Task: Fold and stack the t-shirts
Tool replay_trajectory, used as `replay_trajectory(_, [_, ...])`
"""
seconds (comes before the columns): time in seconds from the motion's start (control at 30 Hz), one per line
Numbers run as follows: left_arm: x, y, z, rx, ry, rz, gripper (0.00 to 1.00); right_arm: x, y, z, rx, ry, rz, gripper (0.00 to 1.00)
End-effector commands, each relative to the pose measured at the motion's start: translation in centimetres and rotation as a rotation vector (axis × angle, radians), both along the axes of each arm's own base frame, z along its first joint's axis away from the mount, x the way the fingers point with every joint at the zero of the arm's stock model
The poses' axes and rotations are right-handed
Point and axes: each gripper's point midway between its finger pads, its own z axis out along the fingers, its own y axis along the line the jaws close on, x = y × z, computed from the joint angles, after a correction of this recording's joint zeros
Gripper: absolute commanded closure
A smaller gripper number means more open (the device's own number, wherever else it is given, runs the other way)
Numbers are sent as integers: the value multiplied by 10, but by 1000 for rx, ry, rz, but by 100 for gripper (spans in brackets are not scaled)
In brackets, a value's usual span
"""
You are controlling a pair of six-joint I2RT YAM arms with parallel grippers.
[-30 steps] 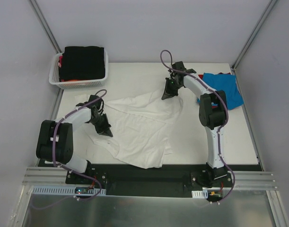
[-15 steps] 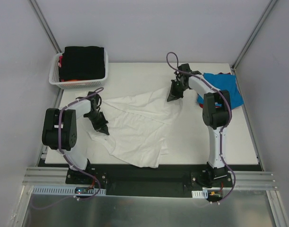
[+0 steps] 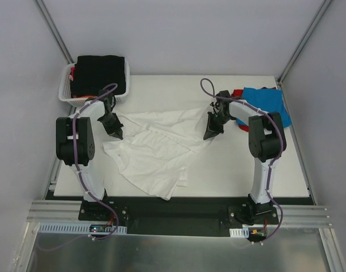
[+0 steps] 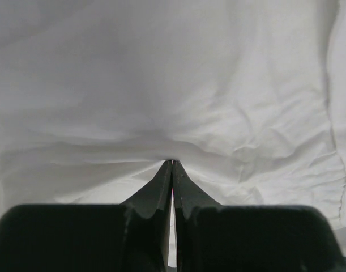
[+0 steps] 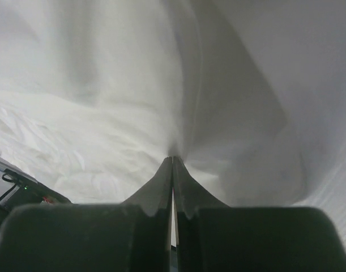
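Observation:
A large white t-shirt [image 3: 156, 147] lies rumpled across the table, stretched between both grippers. My left gripper [image 3: 117, 135] is shut on its left edge; in the left wrist view the jaws [image 4: 172, 162] pinch a fold of white cloth [image 4: 178, 96]. My right gripper [image 3: 209, 136] is shut on the shirt's right edge, and the right wrist view shows its closed jaws [image 5: 173, 158] nipping white fabric [image 5: 105, 113]. A bright blue t-shirt [image 3: 267, 105] lies over a red one [image 3: 238, 93] at the back right. A folded black t-shirt [image 3: 99, 73] tops the basket.
A white lattice basket [image 3: 71, 99] stands at the back left corner, on the table, with a bit of red showing under the black shirt. Grey walls enclose the table [image 3: 246, 164] on three sides. The arm bases sit on the rail at the near edge.
Both grippers have kept their hold on the white shirt. The left one moved back toward the basket, the right one came nearer and slightly rightward, and the shirt spread wider between them.

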Motion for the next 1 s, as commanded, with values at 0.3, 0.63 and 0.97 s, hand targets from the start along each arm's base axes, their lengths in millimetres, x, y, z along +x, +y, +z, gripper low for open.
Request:
replay_trajectory(0.3, [28, -1, 31, -14, -37, -16, 100, -60, 3, 52, -17, -71, 124, 99])
replay_trajectory(0.63, [-63, -74, 54, -130, -76, -214, 86, 11, -23, 79, -162, -220, 9, 53])
replay_trajectory(0.97, [-111, -98, 59, -275, -81, -298, 73, 50, -51, 40, -220, -173, -48, 45])
